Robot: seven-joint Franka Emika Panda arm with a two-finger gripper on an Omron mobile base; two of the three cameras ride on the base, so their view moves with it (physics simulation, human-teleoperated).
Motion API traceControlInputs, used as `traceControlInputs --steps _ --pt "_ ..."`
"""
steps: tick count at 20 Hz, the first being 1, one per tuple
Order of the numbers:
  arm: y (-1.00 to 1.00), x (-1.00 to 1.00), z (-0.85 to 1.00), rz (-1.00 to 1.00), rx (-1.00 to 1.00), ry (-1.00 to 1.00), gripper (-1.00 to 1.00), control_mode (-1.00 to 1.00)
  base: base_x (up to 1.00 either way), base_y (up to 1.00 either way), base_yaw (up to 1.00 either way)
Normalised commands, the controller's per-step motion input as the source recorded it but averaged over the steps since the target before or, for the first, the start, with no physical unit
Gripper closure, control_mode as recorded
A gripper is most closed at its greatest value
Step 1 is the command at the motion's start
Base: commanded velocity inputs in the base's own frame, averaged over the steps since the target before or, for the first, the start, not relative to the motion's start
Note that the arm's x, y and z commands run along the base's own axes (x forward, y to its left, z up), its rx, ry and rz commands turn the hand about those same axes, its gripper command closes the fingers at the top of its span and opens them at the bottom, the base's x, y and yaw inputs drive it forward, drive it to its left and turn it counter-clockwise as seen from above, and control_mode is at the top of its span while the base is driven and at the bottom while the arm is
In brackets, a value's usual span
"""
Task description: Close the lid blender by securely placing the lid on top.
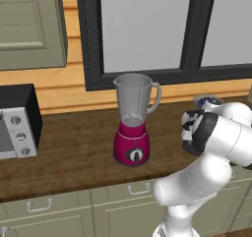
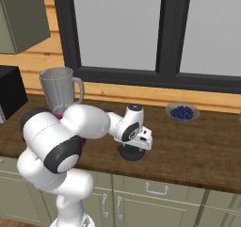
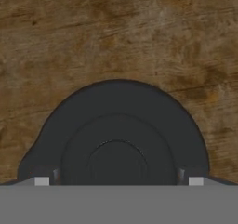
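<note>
My gripper hung low over the lid on the wooden counter, fingers spread either side of it, right of the open blender.

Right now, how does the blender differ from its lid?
The blender stands tall and upright, with a magenta base and a clear grey jar open at the top; the lid is a low, flat black disc. The blender stands free near the window; the lid lies on the wooden counter under the claw. Both rest on that counter.
</note>
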Motion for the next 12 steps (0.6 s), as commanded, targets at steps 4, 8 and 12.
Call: traceControlInputs --steps 4,8,12 --pt "0.0 0.17 -0.22 0.0 0.0 0.0 -1.0 -1.0 0.0 0.0 0.0" --pt "0.0 0.01 -0.29 0.0 0.0 0.0 1.0 -1.0 0.0 0.0 0.0" --pt "0.0 0.0 -0.29 0.0 0.0 0.0 1.0 -1.0 0.0 0.0 0.0"
